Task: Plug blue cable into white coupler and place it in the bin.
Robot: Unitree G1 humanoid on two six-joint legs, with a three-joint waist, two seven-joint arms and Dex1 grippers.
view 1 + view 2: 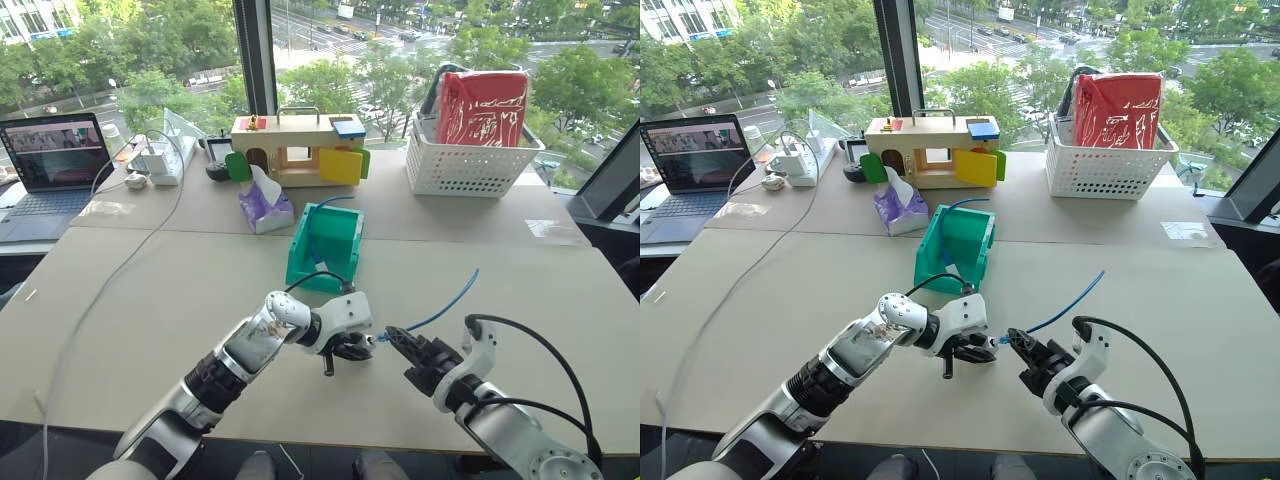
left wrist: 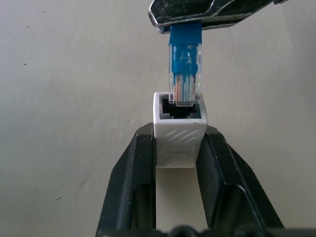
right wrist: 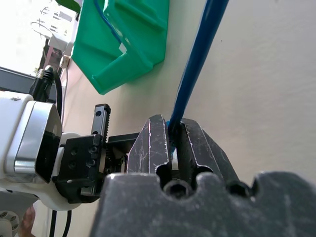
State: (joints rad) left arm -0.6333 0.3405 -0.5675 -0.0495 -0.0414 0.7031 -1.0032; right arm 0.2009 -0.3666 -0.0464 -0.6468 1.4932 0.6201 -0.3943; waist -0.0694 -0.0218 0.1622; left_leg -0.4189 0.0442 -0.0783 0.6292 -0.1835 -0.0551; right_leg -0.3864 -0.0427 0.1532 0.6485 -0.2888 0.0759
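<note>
Low over the table's front middle, my left gripper (image 2: 178, 129) is shut on the white coupler (image 2: 178, 145), whose dark socket faces the right gripper. My right gripper (image 3: 173, 123) is shut on the blue cable (image 3: 197, 59) just behind its clear plug (image 2: 185, 74). The plug's tip sits at the mouth of the socket, lined up with it. In the head views the left gripper (image 1: 350, 347) and right gripper (image 1: 396, 337) meet tip to tip, and the cable (image 1: 440, 312) trails up to the right. The teal-green bin (image 1: 345, 250) stands on the table just beyond them.
A blue cord (image 1: 318, 225) lies inside the bin. Behind it are a purple tissue pack (image 1: 265, 207), a wooden toy box (image 1: 300, 148) and a white lattice basket (image 1: 470, 162) holding a red bag. A laptop (image 1: 50, 160) and a long whitish cord (image 1: 120, 270) are at the left.
</note>
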